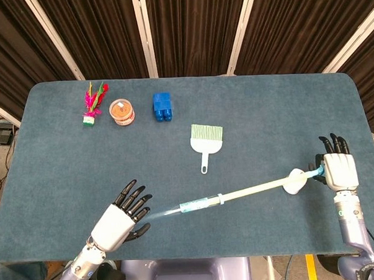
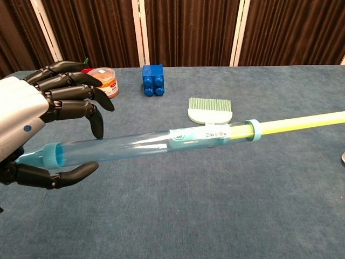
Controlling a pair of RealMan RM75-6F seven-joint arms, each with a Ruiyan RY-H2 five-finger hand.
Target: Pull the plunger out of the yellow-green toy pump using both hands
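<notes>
While the toy pump [image 1: 199,205] is hanging just above the table in the head view, its long axis is running low-left to high-right, the left hand [image 1: 119,220] cupping the barrel's end and the right hand [image 1: 337,170] gripping the plunger [image 1: 257,188] at its far handle; in the chest view the left hand's [image 2: 32,127] fingers are curling loosely around the clear tube
</notes>
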